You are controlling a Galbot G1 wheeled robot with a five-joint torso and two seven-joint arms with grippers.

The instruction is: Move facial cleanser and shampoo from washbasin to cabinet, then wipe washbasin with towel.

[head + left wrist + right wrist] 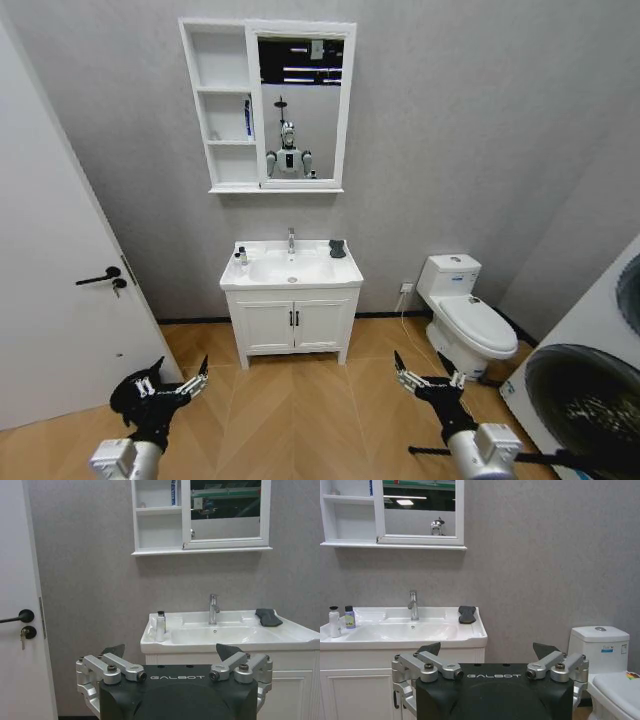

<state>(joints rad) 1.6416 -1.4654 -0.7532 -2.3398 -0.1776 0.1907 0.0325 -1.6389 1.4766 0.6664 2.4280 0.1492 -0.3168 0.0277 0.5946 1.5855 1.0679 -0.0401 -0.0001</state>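
Observation:
The white washbasin stands against the far wall, and the cabinet hangs above it beside a mirror. At the basin's left corner stand two small bottles: a white one with a black cap and a purple one. I cannot tell which is the facial cleanser and which the shampoo. The dark towel lies folded at the basin's right rear corner. My left gripper and right gripper are both open and hold nothing. They are held up, pointing forward, well short of the basin.
A white two-door vanity carries the basin. A white door with a black handle is on the left. A toilet and a washing machine are on the right. Open wooden floor lies between me and the vanity.

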